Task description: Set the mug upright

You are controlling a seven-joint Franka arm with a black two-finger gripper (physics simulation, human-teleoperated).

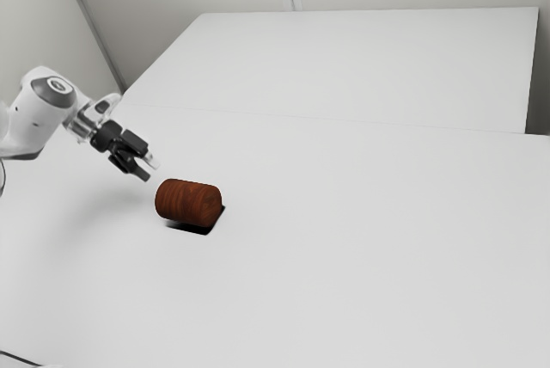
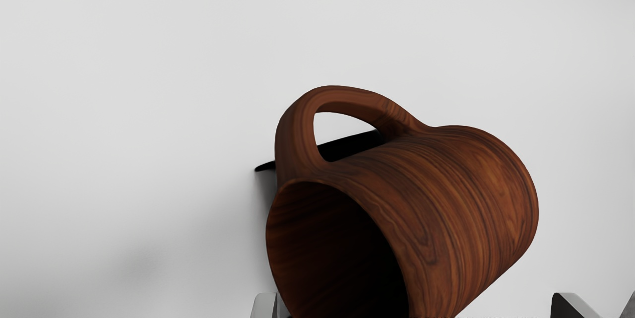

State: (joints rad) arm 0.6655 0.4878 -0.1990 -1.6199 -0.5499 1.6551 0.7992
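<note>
My gripper (image 1: 146, 168) is above the table at the exterior view's left, just up and left of the brown wooden mug (image 1: 187, 203), with a gap between them. The mug lies on its side. In the wrist view the mug (image 2: 446, 199) shows its dark open mouth facing the hand, and its handle (image 2: 292, 134) stands out from the side of the body. The two fingertips of the gripper (image 2: 409, 306) are wide apart, with the mug's mouth end seen between them and no grip on it.
A large white table (image 1: 369, 239) carries the mug, with a dark shadow beneath it. Another white tabletop (image 1: 361, 63) adjoins it farther back, in front of pale walls. A dark cable (image 1: 19, 358) runs at the exterior view's lower left corner.
</note>
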